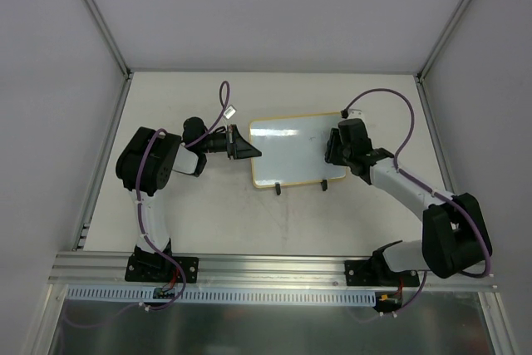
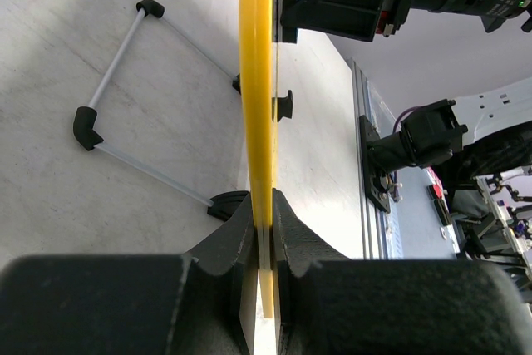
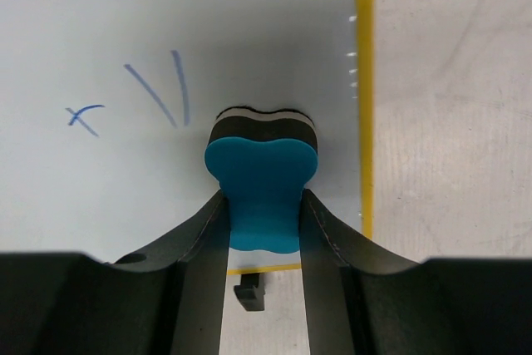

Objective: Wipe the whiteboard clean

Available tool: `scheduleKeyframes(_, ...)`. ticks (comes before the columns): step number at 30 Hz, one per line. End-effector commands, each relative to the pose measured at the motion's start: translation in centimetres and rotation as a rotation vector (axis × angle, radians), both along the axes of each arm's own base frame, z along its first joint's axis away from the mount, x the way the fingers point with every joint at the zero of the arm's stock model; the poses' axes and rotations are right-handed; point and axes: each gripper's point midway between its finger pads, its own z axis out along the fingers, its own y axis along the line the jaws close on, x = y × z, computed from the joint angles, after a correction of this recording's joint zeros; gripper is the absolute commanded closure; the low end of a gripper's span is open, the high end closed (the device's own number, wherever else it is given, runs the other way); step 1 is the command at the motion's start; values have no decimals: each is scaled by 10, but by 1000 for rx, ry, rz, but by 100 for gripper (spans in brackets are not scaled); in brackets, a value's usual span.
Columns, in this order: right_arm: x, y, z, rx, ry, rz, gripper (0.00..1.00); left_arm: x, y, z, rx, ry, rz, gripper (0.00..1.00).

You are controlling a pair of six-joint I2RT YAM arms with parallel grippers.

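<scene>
Left gripper pinches the whiteboard at its 9 o'clock edge, right gripper squeezes the eraser, so I reckon pushing too hard could twist it loose.

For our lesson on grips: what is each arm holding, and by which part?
Left fingers clamp the whiteboard by its left edge; right fingers squeeze the eraser by its blue sides.

Whiteboard edge-on, yellow frame tight in the left gripper.
</scene>
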Motion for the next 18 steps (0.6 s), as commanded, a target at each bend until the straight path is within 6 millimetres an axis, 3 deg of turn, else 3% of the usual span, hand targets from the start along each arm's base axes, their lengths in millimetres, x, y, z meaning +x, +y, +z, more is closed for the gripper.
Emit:
scheduleKeyframes(1, 15, 28, 17, 1, -53, 54, 93, -9, -6, 54, -97, -452, -60, 100)
scheduleKeyframes(12, 16, 90, 22, 2, -54, 180, 93, -9, -6, 56, -98, -458, -60, 100)
scheduleKeyframes(18, 19, 93, 21, 10, -48, 184, 93, -10, -7, 55, -99, -455, -65, 100)
